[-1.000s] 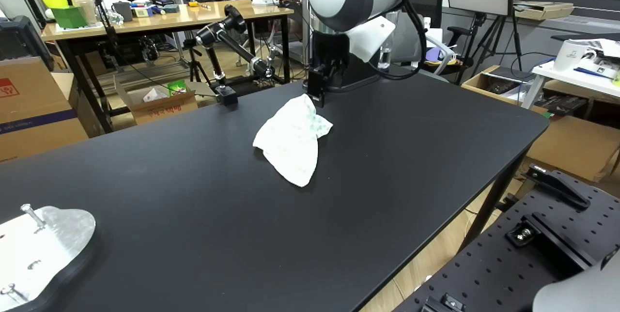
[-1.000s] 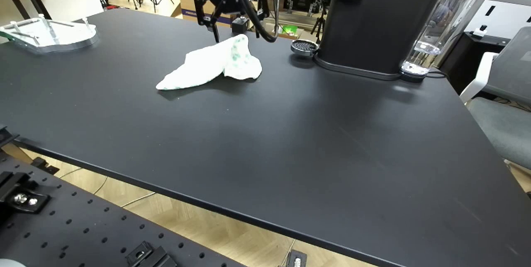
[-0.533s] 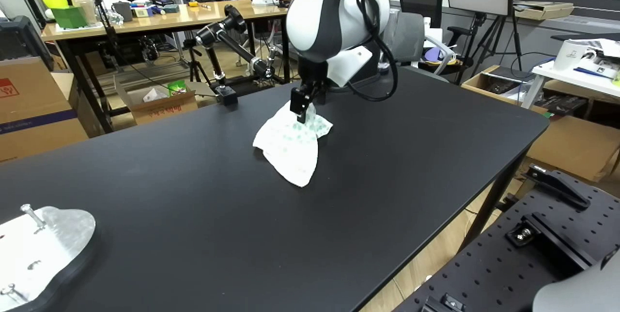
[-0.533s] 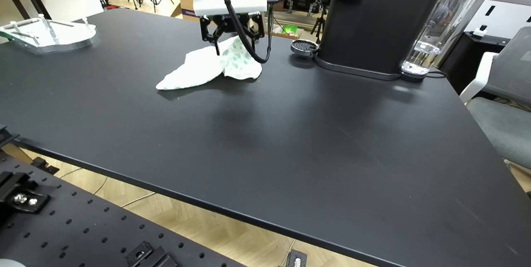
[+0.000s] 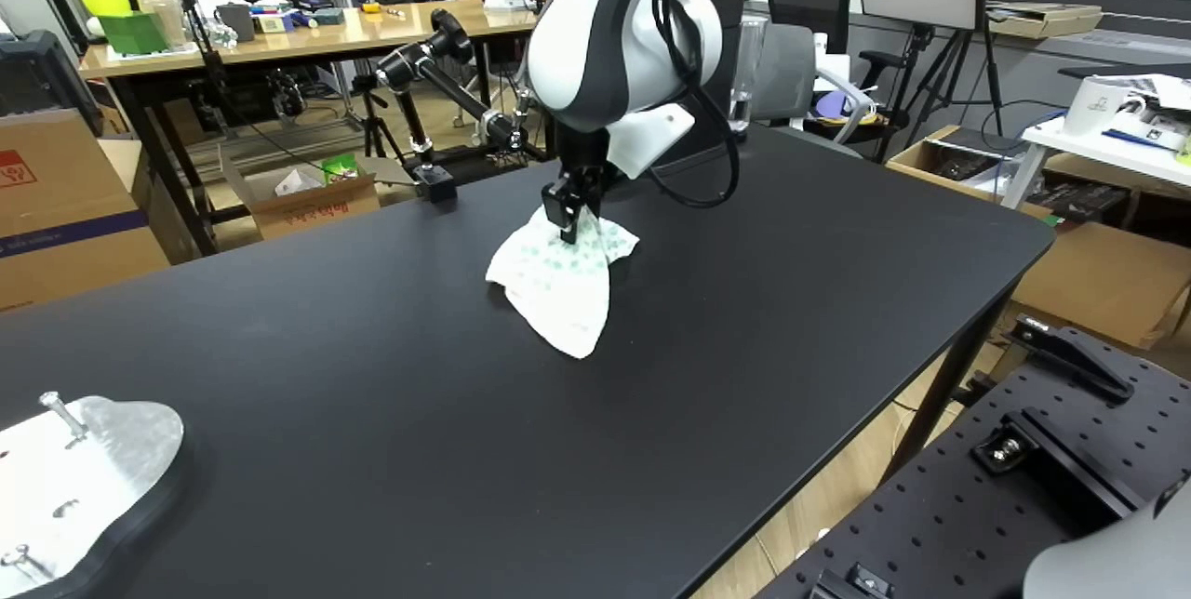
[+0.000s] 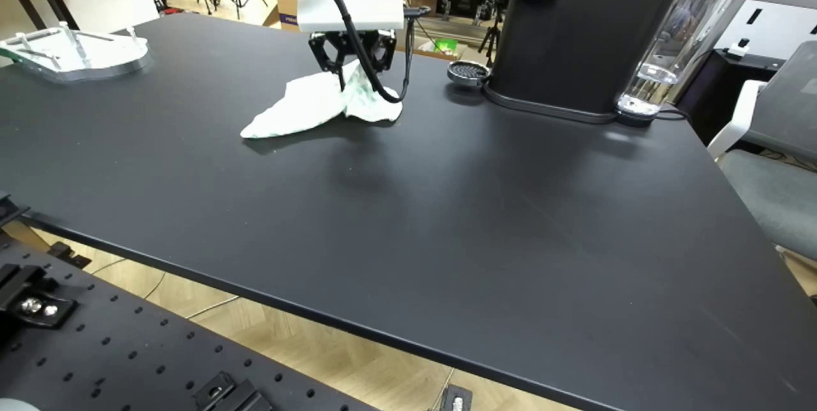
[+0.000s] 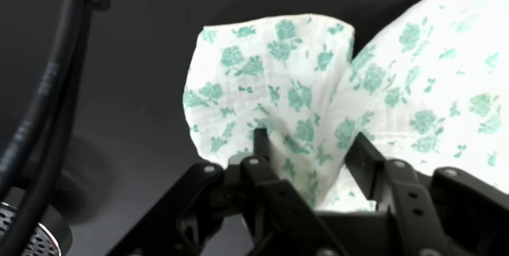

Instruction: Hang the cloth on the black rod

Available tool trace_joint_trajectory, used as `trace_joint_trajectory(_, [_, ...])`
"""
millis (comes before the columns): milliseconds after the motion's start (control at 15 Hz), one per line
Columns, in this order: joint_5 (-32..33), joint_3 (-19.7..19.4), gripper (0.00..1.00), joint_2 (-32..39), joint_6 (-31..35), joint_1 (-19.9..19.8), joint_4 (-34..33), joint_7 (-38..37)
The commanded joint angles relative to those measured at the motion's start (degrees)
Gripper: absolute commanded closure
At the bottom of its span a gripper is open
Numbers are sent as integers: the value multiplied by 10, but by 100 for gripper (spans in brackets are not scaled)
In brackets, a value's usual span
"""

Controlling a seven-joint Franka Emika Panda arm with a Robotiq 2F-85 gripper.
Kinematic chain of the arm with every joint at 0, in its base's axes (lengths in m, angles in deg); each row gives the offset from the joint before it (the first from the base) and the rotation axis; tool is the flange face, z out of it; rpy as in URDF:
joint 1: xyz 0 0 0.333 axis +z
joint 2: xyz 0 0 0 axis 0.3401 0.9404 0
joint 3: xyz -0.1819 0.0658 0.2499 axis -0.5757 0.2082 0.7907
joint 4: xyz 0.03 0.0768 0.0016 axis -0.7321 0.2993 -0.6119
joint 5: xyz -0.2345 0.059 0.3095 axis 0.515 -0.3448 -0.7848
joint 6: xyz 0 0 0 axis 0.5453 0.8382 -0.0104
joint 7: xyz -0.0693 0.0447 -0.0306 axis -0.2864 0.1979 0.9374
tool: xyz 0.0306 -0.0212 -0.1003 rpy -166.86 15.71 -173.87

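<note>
The white cloth with green flowers lies crumpled on the black table, with a raised peak; it also shows in an exterior view and in the wrist view. My gripper points down over the peak. In the wrist view the fingertips are apart, with the cloth's raised fold between them and a gap on the right. In an exterior view the cable partly covers the gripper. A black jointed arm with a bar, at the table's far edge, is one of the rod-like things I see.
A black machine with a round metal grate and a clear water tank stands beside the cloth. A white plate with bolts lies at another table end. A perforated black platform adjoins the table.
My gripper has come down and across from beside the machine onto the cloth's peak. Its fingers look somewhat closer together than half a second ago. The cloth's outline on the table stays nearly the same.
</note>
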Motion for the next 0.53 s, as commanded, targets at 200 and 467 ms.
trace_joint_trajectory(200, [-45,15,95,-18,-45,-7,-11,-29])
trace_joint_trajectory(467, [-72,-6,100,-57,-88,18,-9,-90])
